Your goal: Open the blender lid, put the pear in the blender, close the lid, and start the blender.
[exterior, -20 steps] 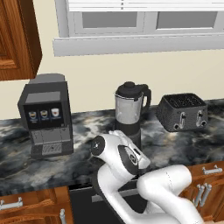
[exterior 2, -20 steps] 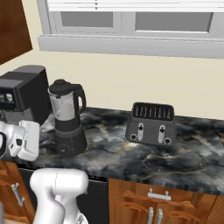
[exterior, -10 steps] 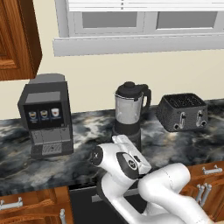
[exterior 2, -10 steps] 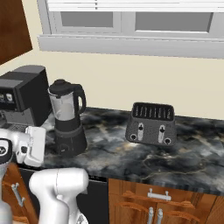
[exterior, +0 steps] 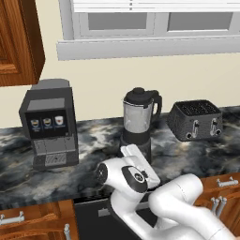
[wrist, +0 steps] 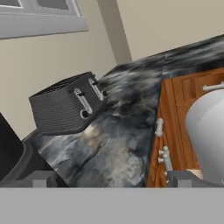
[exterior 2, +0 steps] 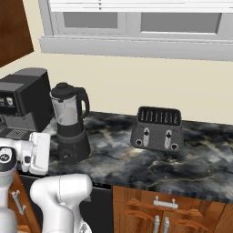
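Currently I read the work surface as a dark marbled stone bench (exterior: pixel 93 171) running left to right along a cream wall, with brown wooden cabinet fronts (exterior 2: pixel 164 207) and metal pull handles below its near edge. A grey-framed window (exterior: pixel 154 23) with a deep sill sits above the far side of the bench, and a wooden wall cupboard (exterior: pixel 18 42) hangs at the upper left.

Three appliances stand on the bench. At the left is a boxy grey coffee machine (exterior: pixel 49 126). Near the middle is the blender (exterior: pixel 138 124): dark tapered base, clear jar, black side handle facing right. The blender lid (exterior: pixel 138 95) is seated on top of the jar. To the right, well apart from the blender, is a dark toaster (exterior: pixel 194 119) with two front levers.

I see the white arm folded low in front of the bench, its wrist just on the near side of the blender base in the left base view. In the hand view the fingers (wrist: pixel 39 180) are spread wide, one tip at each lower corner, with nothing between them. That view is rolled and looks along the bench toward the toaster (wrist: pixel 70 107); the dark blender base shows at its left edge.

I cannot locate the pear from any of my views.
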Controlling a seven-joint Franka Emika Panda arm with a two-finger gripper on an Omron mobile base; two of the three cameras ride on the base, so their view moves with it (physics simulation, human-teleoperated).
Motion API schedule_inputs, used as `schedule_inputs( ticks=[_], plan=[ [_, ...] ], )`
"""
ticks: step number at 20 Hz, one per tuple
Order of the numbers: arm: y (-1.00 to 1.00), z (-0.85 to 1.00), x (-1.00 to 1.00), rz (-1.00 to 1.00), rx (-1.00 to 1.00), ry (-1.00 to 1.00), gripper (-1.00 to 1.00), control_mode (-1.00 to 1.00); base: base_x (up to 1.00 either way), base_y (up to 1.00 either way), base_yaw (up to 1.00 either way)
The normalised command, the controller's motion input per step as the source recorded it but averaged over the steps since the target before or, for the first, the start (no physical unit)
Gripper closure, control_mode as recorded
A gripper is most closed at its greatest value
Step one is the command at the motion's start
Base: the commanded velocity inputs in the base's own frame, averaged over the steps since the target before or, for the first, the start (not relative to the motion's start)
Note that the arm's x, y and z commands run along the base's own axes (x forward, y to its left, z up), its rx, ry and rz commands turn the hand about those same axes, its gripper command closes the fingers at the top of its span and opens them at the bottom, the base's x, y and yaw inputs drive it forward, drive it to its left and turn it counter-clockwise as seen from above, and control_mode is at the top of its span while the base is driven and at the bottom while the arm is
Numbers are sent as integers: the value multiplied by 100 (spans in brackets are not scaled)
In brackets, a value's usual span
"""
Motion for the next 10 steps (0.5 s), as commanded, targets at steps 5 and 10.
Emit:
schedule_inputs(
  ticks=[5, 10],
  plan=[
    [-1, -7, 23, 0, 0, -11, -100, -100, 0, 0, 0],
    [-2, -9, 20, 0, 0, -11, -100, -100, 0, 0, 0]
  ],
)
